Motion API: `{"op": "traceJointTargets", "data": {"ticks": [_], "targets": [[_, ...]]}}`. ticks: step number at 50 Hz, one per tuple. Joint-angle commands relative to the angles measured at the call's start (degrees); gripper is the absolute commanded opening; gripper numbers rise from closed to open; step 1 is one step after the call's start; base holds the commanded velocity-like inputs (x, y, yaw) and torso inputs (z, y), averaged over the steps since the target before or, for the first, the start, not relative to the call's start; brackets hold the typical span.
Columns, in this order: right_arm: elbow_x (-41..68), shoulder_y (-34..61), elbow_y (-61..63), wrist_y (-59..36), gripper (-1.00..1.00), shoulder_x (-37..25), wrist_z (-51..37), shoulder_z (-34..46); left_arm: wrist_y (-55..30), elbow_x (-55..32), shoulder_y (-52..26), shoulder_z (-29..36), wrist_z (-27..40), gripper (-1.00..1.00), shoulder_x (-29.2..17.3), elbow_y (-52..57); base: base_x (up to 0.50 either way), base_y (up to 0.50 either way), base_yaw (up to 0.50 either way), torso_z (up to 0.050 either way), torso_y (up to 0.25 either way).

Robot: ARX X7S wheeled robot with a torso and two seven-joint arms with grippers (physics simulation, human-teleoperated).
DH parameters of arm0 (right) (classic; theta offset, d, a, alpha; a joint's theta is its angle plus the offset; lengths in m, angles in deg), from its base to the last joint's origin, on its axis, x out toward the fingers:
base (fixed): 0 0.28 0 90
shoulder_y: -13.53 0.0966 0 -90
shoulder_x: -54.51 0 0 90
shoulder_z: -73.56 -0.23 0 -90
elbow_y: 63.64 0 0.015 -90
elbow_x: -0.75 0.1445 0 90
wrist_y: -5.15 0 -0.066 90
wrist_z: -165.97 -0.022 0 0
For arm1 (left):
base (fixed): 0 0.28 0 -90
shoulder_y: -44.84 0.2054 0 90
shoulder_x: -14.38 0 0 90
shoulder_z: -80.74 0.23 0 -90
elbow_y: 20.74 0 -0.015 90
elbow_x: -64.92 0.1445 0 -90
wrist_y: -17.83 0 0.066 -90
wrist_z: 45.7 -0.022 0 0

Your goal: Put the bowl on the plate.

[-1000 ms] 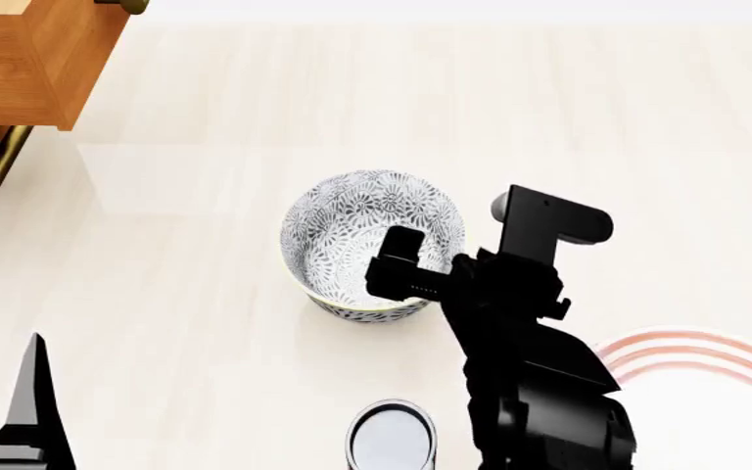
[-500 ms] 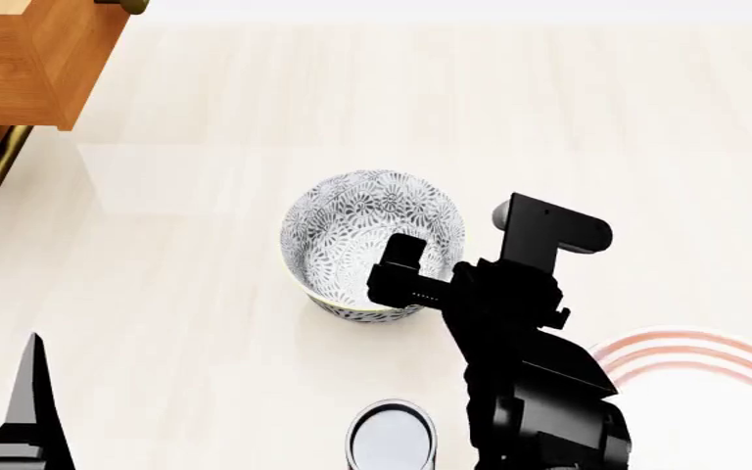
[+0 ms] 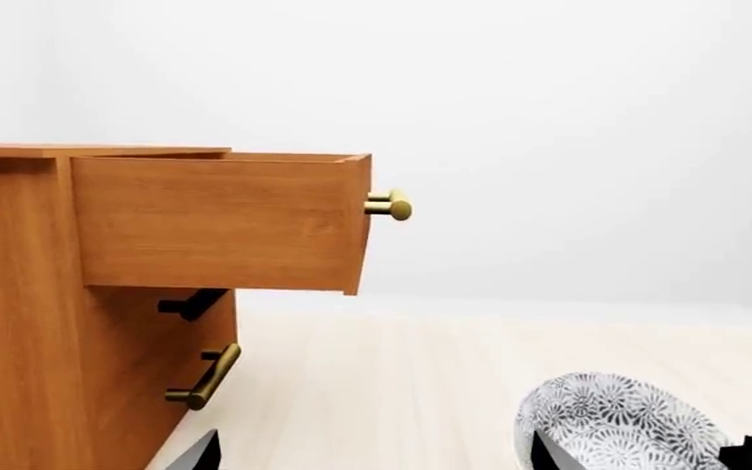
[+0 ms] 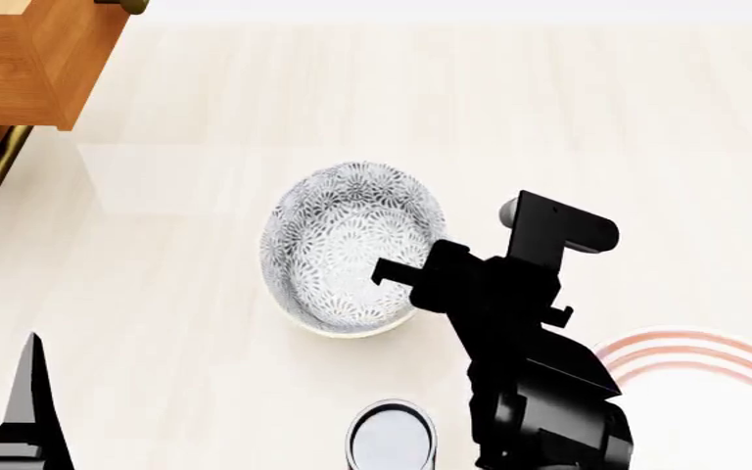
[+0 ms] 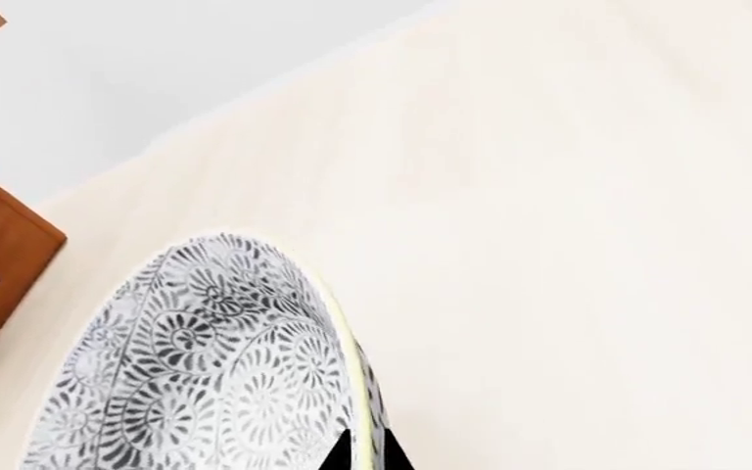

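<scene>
The bowl point(image 4: 344, 245), white with small grey flowers, hangs tilted just above the pale tabletop in the head view. My right gripper point(image 4: 396, 276) is shut on its near rim. In the right wrist view the two dark fingertips point(image 5: 334, 456) pinch the pale rim of the bowl point(image 5: 193, 372), one inside and one outside. Only a red-ringed arc of the plate point(image 4: 700, 345) shows, at the lower right behind my right arm. My left gripper point(image 4: 30, 416) stays low at the left, far from the bowl; in its wrist view the gripper point(image 3: 376, 460) is open with only bare table between its fingers.
A wooden cabinet point(image 4: 23, 59) with a pulled-out drawer point(image 3: 219, 220) and brass handles point(image 3: 204, 377) stands at the far left. A round silver-rimmed object point(image 4: 392, 436) sits at the near edge, beside my right arm. The bowl point(image 3: 625, 431) shows in the left wrist view too.
The bowl has come up off the table, tipped, and shifted slightly left, so it looks larger. My right gripper's fingers have stayed at its rim. The left arm has not moved.
</scene>
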Motion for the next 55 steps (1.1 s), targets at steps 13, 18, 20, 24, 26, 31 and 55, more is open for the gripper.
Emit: {"op": "traceJointTargets", "data": {"ticks": [13,18,20,24,26,31,55], "targets": [[1.87,1.62,-0.32,0.33,-1.0,0.3,1.59,0.09,-0.45,-0.5,-0.01,0.28,0.64,1.0,-0.49,0.87,0.0,0.0,0.0,0.0,0.0],[2.73,2.83,0.07,0.42,-1.0,0.15,1.99,0.23,0.23,-0.27,0.19,0.54,0.51,1.0,-0.46,0.38,0.0,0.0,0.0,0.0,0.0],[3.58,1.91,4.36,-1.92,-1.0,0.15,1.55,0.66,0.08,-0.4,0.24,0.49,0.61,1.0,-0.54,0.64,0.0,0.0,0.0,0.0,0.0],[6.14,-2.78,19.23,-10.35,-1.0,-0.17,-0.9,2.11,0.08,-0.42,0.25,0.56,0.7,1.0,-0.62,0.76,0.0,0.0,0.0,0.0,0.0],[7.25,-4.68,25.86,-14.12,-1.0,-0.6,-2.01,2.52,0.17,-0.39,0.25,0.63,0.7,1.0,-0.64,0.68,0.0,0.0,0.0,0.0,0.0],[9.54,-7.72,36.66,-20.1,-1.0,-1.94,-4.02,2.58,0.13,-0.45,0.19,0.72,0.82,1.0,-0.72,0.79,0.0,0.0,0.0,0.0,0.0],[21.39,-20.98,73.18,-39.48,-1.0,-8.43,-13.09,-5.01,-0.23,-0.78,0.45,1.49,1.31,1.0,-1.22,2.32,0.0,0.0,0.0,0.0,0.0]]}}
